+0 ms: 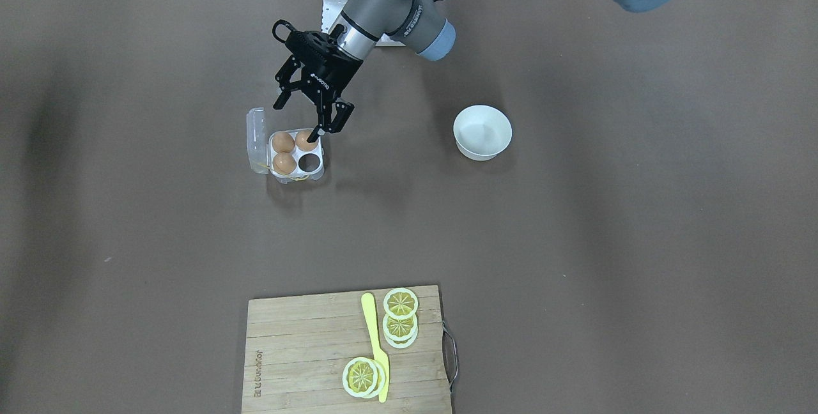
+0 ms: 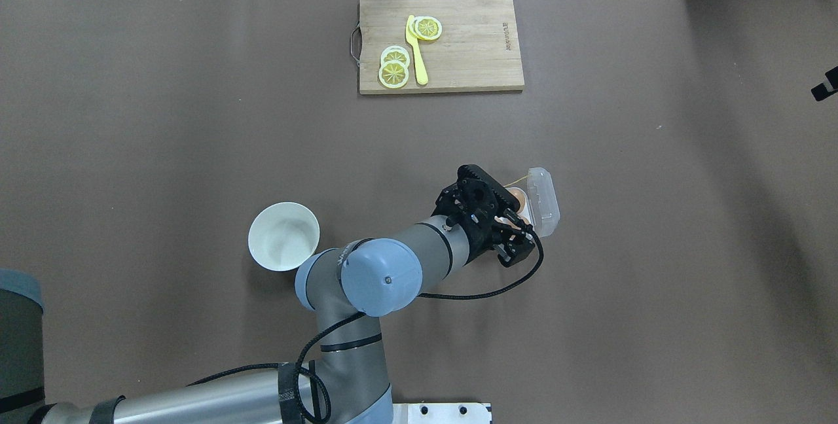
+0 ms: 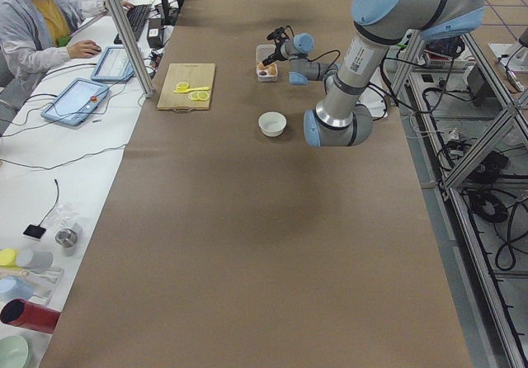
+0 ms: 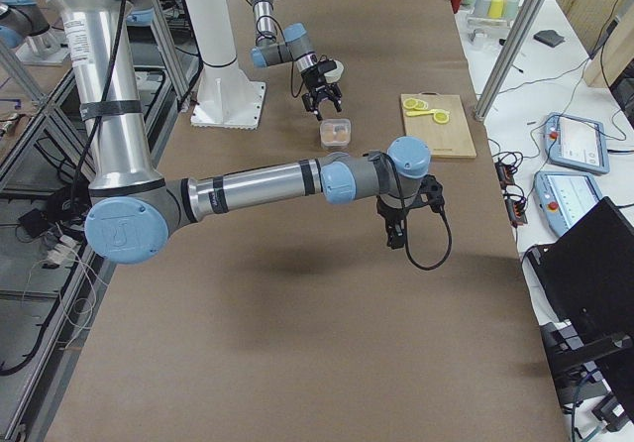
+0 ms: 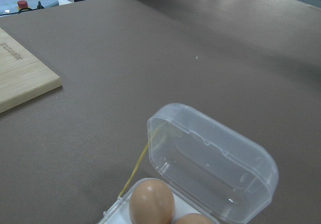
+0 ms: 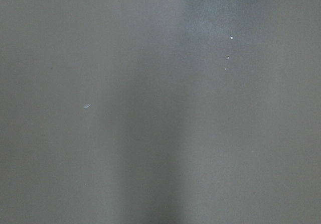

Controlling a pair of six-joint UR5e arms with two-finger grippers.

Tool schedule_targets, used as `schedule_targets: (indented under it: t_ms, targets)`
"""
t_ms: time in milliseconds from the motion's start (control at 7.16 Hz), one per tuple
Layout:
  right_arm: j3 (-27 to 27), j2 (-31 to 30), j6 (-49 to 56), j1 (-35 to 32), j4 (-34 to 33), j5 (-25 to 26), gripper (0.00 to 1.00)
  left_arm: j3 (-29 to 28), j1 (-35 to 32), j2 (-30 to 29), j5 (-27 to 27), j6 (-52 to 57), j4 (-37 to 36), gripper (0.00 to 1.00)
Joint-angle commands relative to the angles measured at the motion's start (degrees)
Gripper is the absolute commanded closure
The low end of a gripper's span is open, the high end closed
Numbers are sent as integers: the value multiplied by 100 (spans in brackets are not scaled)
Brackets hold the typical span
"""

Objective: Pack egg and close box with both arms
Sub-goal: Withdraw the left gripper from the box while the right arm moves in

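Facing the robot, the black two-finger left gripper (image 1: 297, 121) hangs over the small square clear-plastic egg carton (image 1: 298, 153). The carton sits nearer the robot's edge of the brown surface (image 1: 575, 241), roughly midway along it. The fingers (image 1: 332, 119) are spread wide and released, and one tip hangs above the small orange-brown egg (image 1: 304, 141), which lies in a cell on the carton's robot side. Two other brown eggs (image 1: 283, 143) fill the cells along the transparent hinged lid (image 1: 257, 141), which stands open. A round white bowl (image 1: 482, 132) sits well apart from the carton. A wooden cutting board (image 1: 300, 350) with yellow lemon slices (image 1: 401, 303) lies at the operators' edge. From overhead, the left gripper (image 2: 507, 211) hides most of the carton; the lid (image 2: 545, 201) juts out beside it. From the left end, the carton (image 3: 266, 72) shows small, beyond the bowl (image 3: 272, 124). From the right end, the black right gripper (image 4: 394, 236) hovers over bare surface toward that end, and I cannot tell how its fingers stand. The left wrist view shows the lid (image 5: 215, 158) tilted open behind the two other eggs (image 5: 152, 202). The right wrist view shows only bare surface (image 6: 160, 103).
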State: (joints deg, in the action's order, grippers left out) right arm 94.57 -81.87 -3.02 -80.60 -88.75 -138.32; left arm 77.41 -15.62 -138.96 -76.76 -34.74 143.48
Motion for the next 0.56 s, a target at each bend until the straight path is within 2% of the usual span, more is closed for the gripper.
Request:
schedule_targets:
  t_ms: [0, 140, 419]
  targets:
    - [18, 22, 3, 0, 16, 16, 0, 309, -404, 314, -50, -208, -75, 4]
    - [-34, 135, -6, 0, 7, 77, 0, 440, -694, 691, -128, -270, -145, 5]
    - [53, 337, -487, 96, 25, 86, 0, 1271, -1965, 1203, -2017, -613, -2269, 7]
